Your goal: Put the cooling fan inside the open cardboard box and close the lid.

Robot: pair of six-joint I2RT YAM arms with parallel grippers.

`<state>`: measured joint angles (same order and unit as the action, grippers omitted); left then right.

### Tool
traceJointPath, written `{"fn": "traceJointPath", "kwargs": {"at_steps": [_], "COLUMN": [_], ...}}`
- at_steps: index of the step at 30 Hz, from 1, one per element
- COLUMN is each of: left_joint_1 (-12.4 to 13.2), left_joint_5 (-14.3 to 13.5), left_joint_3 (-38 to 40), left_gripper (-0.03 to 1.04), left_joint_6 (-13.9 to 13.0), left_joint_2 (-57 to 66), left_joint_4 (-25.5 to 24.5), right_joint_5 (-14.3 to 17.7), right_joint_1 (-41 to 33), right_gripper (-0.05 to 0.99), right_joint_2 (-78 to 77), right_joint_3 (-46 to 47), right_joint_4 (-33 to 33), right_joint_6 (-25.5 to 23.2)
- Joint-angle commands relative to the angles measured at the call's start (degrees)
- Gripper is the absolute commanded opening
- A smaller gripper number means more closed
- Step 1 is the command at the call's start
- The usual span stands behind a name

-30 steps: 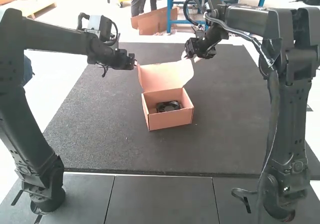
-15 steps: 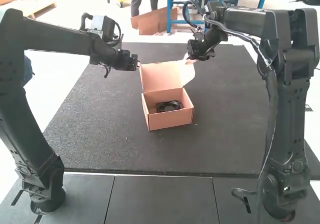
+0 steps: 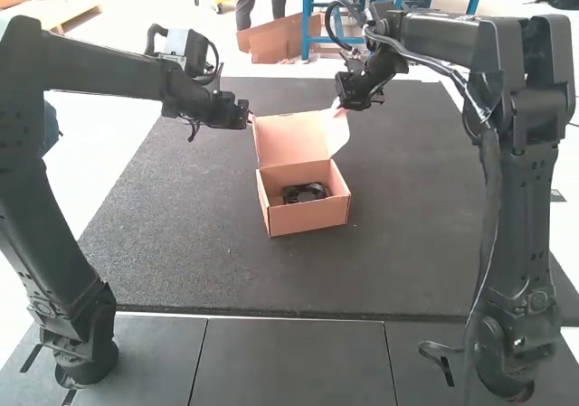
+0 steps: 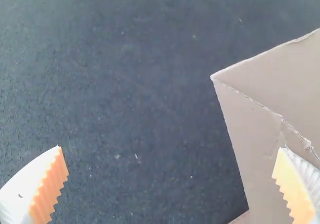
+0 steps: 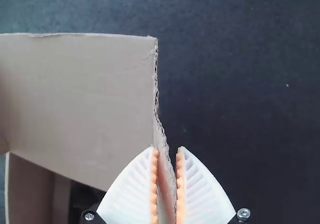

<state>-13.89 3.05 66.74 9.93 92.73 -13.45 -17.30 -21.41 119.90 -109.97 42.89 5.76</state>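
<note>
In the right tool (image 5: 167, 151), lid (image 5: 80, 99) edge

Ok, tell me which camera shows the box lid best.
The high view: the whole lid stands raised behind the open cardboard box, the right gripper at its corner. The right wrist view shows one lid edge pinched between the fingers; the left wrist view catches one corner near the open left gripper.

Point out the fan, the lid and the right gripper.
fan (image 3: 303, 193), high view, its dark middle.
lid (image 3: 294, 139), high view, middle of its inner face.
right gripper (image 5: 167, 151), right wrist view, midway between its tips, shut on the lid's edge.
</note>
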Motion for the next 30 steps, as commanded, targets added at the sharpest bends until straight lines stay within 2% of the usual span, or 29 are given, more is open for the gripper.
{"fn": "traceJointPath", "kwargs": {"at_steps": [1, 4, 8, 22, 30], "left_joint_1": [-0.3, -0.3, -0.4, -4.7, -5.1], "left_joint_5": [0.5, 0.5, 0.5, 0.4, 0.3], "left_joint_3": [2.5, 2.9, 3.0, 4.5, 4.1], "left_gripper": [0.97, 0.97, 0.97, 0.97, 0.97], "left_joint_6": [-0.1, 0.0, 0.0, 0.3, 0.3], "left_joint_2": [0.0, 0.0, -0.1, -1.3, -3.1], "left_joint_4": [0.1, 0.0, -0.4, -4.6, -7.0], "right_joint_5": [-1.3, -1.7, -1.7, -1.3, -1.8], "right_joint_1": [-0.9, -1.0, -1.0, -2.1, -3.0], "right_gripper": [0.08, 0.02, -0.01, -0.01, -0.01], "right_joint_2": [0.2, 0.2, 0.2, 0.0, -0.7], "right_joint_3": [-2.2, -2.5, -3.2, -4.5, -4.5], "right_joint_4": [1.1, 2.0, 4.9, 13.4, 15.8], "right_joint_6": [-0.2, -0.2, -0.2, -0.2, -0.4]}}
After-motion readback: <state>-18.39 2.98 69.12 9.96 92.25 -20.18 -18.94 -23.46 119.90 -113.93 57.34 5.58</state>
